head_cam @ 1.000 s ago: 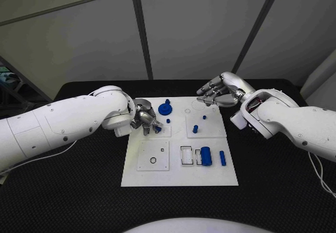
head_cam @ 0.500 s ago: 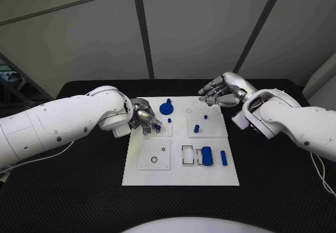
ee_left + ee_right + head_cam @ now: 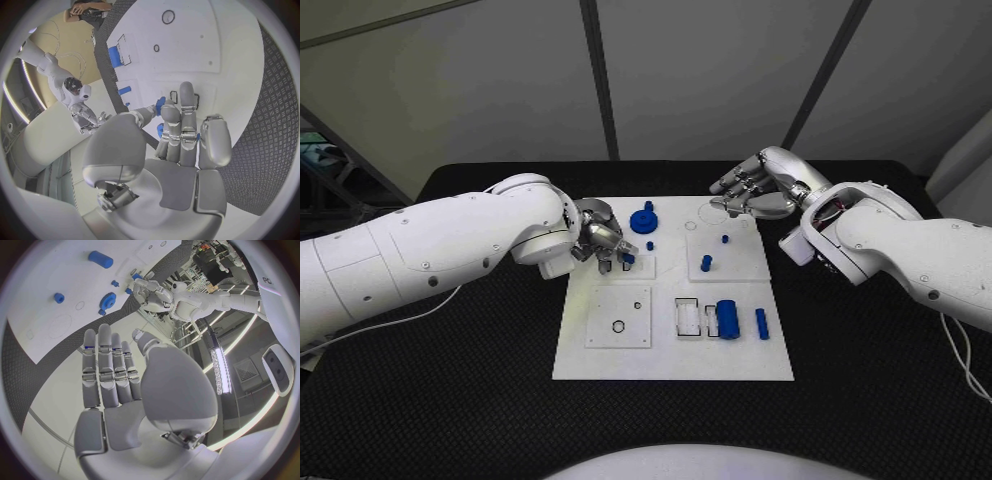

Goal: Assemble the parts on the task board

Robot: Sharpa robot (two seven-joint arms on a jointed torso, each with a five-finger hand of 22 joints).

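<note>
A small blue part (image 3: 626, 258) is being pinched between the fingertips (image 3: 164, 111) of the left robot hand (image 3: 600, 243), just above the task board (image 3: 672, 360) near its left edge. The right robot hand (image 3: 750, 190) is being held over the board's far right corner, fingers apart and nothing gripped. A blue gear (image 3: 643, 221), a peg (image 3: 705, 264) and a blue cylinder (image 3: 727, 320) are being carried on the board, on the black table (image 3: 877, 400).

White task board (image 3: 672, 355) lies flat; small blue parts (image 3: 726, 320) scattered on it.
</note>
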